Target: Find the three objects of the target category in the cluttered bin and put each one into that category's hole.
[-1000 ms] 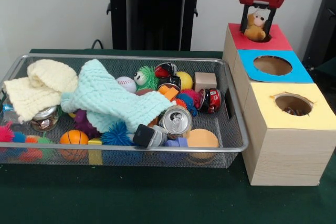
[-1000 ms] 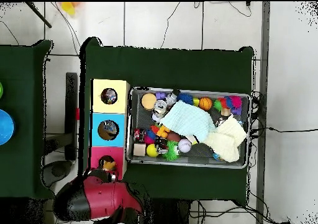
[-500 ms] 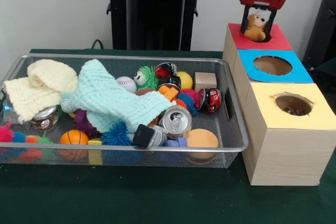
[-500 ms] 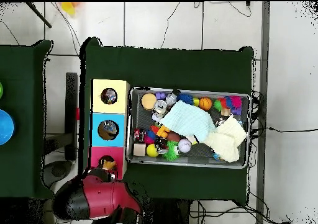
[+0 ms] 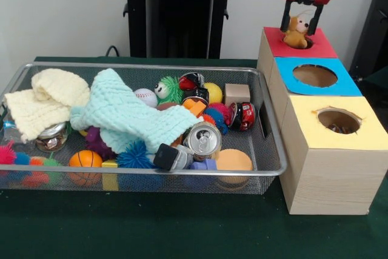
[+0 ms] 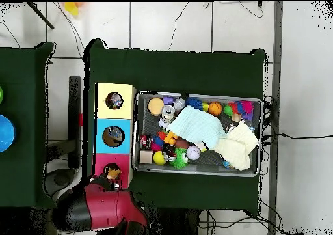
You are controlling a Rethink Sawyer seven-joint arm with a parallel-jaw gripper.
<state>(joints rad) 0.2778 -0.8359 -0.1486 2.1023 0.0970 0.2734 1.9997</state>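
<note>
Front view only: claw straddling teddy

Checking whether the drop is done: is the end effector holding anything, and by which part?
The end effector brackets the small tan plush bear's head over the red-topped hole; a firm grip cannot be told.

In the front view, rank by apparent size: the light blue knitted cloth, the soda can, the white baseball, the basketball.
1. light blue knitted cloth, clearly largest.
2. soda can.
3. basketball, close to the can in apparent size, so that order is unsure.
4. baseball, smallest, though it lies farther from the camera.
</note>
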